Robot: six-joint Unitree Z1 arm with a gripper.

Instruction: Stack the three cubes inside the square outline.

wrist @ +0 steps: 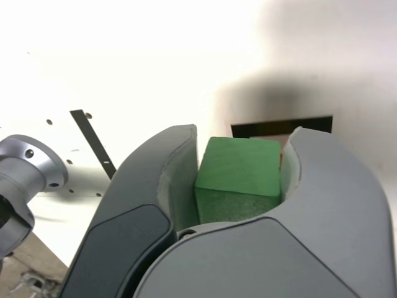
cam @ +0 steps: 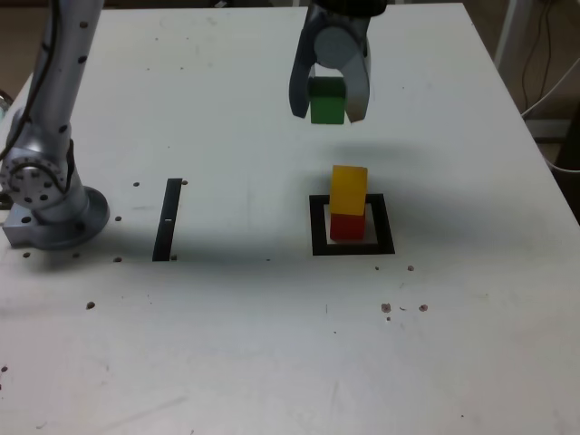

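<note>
While the third block is in hand, I list what lies in the exterior view, left to right. Item: narrow black strip (cam: 168, 219), flat, no part of this job. Item: my gripper (cam: 329, 98), jaws clamped on the green cube (cam: 327, 101), held up off the table (cam: 227, 317). Item: red cube (cam: 347, 227), inside the square outline (cam: 385, 224). Item: yellow cube (cam: 348, 189), stacked on the red one. Step in hand, by my judgement: bringing green to the top of the stack. Next move: carry it over yellow, line up the faces, lower gently, release only once it sits flat, then lift straight away. Risk: an off-centre touch could topple the column.
</note>
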